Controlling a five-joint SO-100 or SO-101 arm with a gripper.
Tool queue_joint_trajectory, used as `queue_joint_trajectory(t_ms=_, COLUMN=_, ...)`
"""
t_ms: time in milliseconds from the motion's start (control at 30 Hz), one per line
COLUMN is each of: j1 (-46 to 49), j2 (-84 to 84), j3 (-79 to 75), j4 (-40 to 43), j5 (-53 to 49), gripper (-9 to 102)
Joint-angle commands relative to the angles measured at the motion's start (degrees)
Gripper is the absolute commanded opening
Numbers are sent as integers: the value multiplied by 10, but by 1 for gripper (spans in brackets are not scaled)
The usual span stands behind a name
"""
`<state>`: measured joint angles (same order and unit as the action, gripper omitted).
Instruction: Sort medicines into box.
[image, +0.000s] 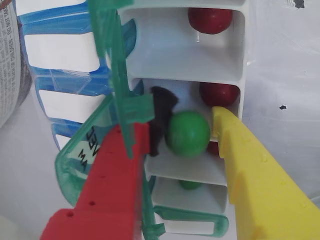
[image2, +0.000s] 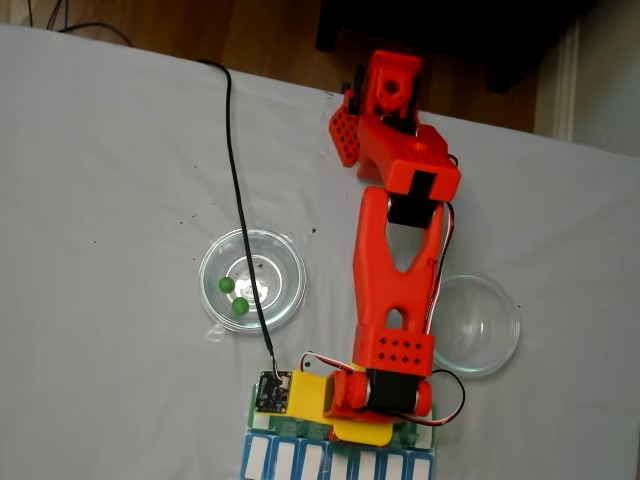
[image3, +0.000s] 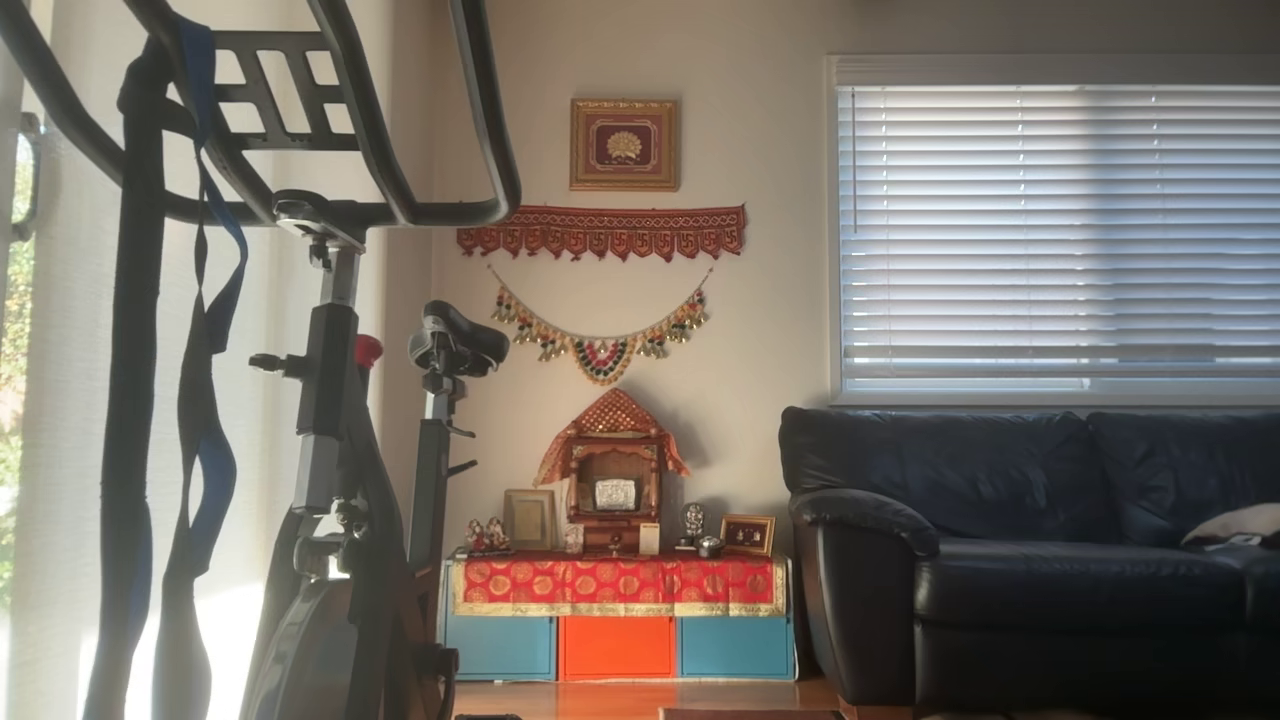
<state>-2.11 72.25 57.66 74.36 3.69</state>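
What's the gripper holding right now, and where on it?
A small round green ball, sitting between the red finger and the yellow finger of the gripper, pinched across its middle, above an open compartment of the green-and-white pill organizer.

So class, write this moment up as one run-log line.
gripper: shut on green ball | position: over open pill box compartment | box: red ball in it | left dish: two green balls | right dish: empty

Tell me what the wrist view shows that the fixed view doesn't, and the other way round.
The wrist view shows the green ball between the gripper fingers over an open compartment, red balls in compartments, and another green ball lower down. The fixed view shows two green balls in a glass dish, a second dish and the whole arm. Both show the pill box.
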Motion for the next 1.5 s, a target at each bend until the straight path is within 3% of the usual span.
queue_joint_trajectory(t_ms=0, j1=-4, j2=96, j3=3, j4=1, j5=-8, gripper=30)
queue_joint_trajectory(t_ms=167, j1=2, j2=113, j3=10, j4=-1, j5=-11, gripper=33)
queue_joint_trajectory(t_ms=333, j1=8, j2=127, j3=0, j4=15, j5=-30, gripper=30)
queue_joint_trajectory(t_ms=367, j1=11, j2=128, j3=-11, j4=28, j5=-33, gripper=23)
queue_joint_trajectory(t_ms=400, j1=14, j2=128, j3=-25, j4=47, j5=-39, gripper=8)
queue_joint_trajectory(t_ms=433, j1=18, j2=127, j3=-43, j4=69, j5=-48, gripper=2)
queue_joint_trajectory(t_ms=600, j1=48, j2=116, j3=-147, j4=221, j5=-106, gripper=2)
queue_joint_trajectory(t_ms=700, j1=72, j2=148, j3=-141, j4=258, j5=-151, gripper=2)
queue_joint_trajectory(t_ms=967, j1=124, j2=328, j3=66, j4=259, j5=-282, gripper=2)
queue_joint_trajectory(t_ms=1167, j1=197, j2=440, j3=240, j4=157, j5=-372, gripper=1)
queue_joint_trajectory(t_ms=1467, j1=288, j2=405, j3=314, j4=125, j5=-284, gripper=1)
